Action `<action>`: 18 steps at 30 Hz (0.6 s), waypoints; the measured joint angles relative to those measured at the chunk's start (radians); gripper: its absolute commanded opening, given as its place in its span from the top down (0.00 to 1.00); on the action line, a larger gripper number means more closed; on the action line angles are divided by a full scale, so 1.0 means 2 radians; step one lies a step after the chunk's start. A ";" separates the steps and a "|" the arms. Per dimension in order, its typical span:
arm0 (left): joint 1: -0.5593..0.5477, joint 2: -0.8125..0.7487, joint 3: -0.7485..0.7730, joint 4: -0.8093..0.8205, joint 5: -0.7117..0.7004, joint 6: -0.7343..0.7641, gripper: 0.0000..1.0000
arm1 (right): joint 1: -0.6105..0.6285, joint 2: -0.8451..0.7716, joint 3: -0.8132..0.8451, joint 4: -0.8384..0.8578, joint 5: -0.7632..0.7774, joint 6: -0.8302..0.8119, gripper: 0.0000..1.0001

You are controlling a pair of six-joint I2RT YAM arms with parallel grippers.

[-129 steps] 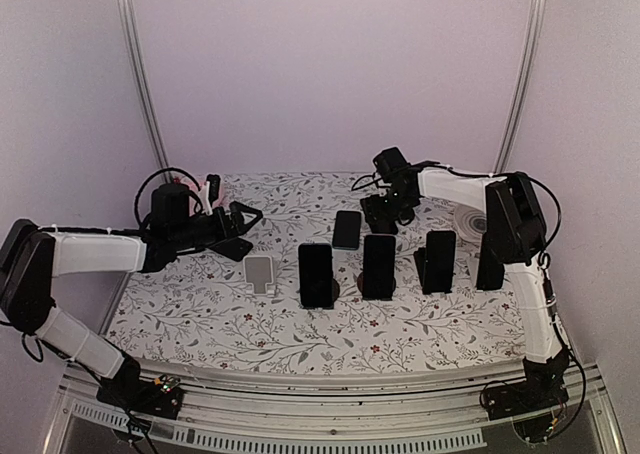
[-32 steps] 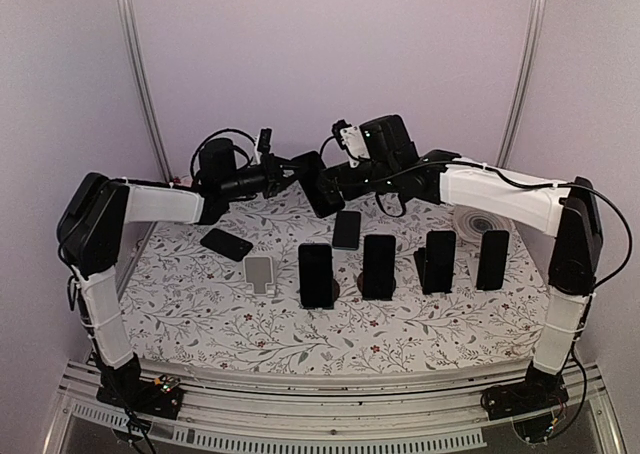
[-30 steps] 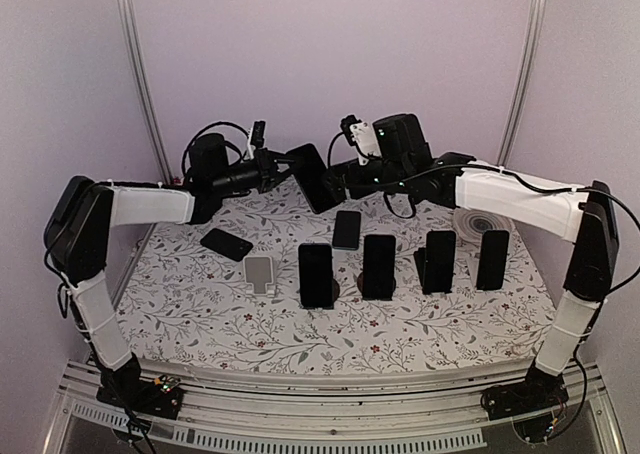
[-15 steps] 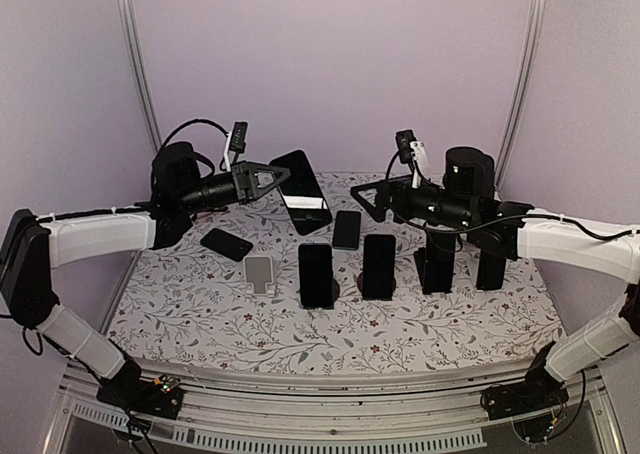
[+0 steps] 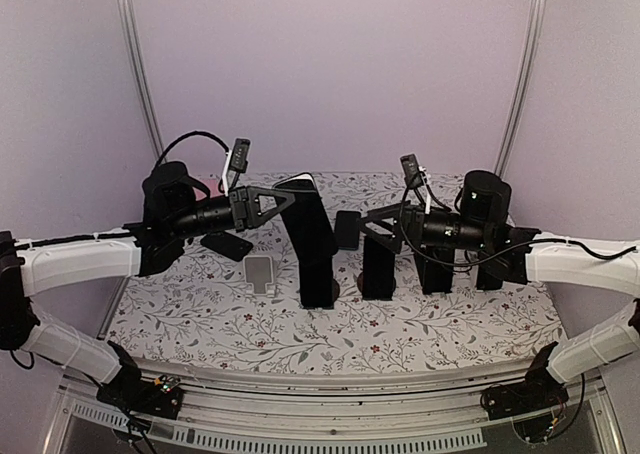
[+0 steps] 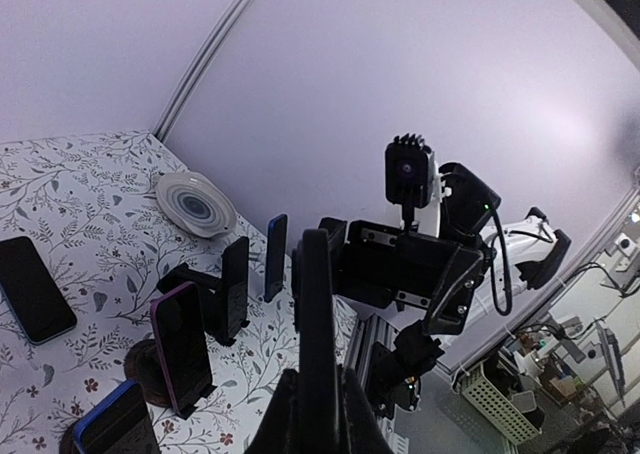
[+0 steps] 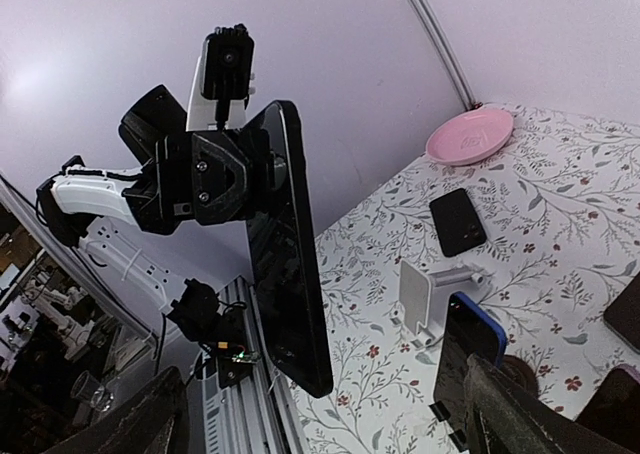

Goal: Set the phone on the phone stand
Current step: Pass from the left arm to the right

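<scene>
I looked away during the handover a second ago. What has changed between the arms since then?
The right claw has drawn away from the phone, back to its right, and stands open. The left claw keeps the phone clamped well above the table. The empty white stand stayed put.

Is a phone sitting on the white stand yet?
No, the white stand is bare while the left tool holds the phone in the air.

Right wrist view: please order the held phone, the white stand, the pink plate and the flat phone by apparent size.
1. held phone: clearly largest, but closest to the camera.
2-4. white stand, pink plate, flat phone: too alike to rank.
</scene>
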 measured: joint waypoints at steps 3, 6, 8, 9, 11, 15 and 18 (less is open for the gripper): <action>-0.006 -0.004 -0.005 0.001 -0.002 -0.001 1.00 | 0.010 0.003 -0.007 0.003 -0.021 0.009 0.11; -0.010 -0.005 -0.006 0.005 -0.002 -0.004 1.00 | 0.026 0.005 -0.008 0.009 -0.033 0.014 0.16; -0.011 -0.005 -0.008 0.009 -0.002 -0.007 1.00 | 0.033 0.006 -0.010 0.014 -0.038 0.015 0.20; -0.012 -0.005 -0.008 0.012 -0.002 -0.010 1.00 | 0.036 0.006 -0.012 0.017 -0.039 0.016 0.23; -0.013 -0.005 -0.009 0.016 -0.001 -0.014 1.00 | 0.038 0.006 -0.016 0.023 -0.043 0.016 0.27; -0.013 -0.005 -0.009 0.024 0.002 -0.020 1.00 | 0.042 0.006 -0.024 0.037 -0.048 0.016 0.32; -0.013 -0.005 -0.009 0.031 0.004 -0.025 1.00 | 0.045 0.006 -0.025 0.045 -0.051 0.014 0.34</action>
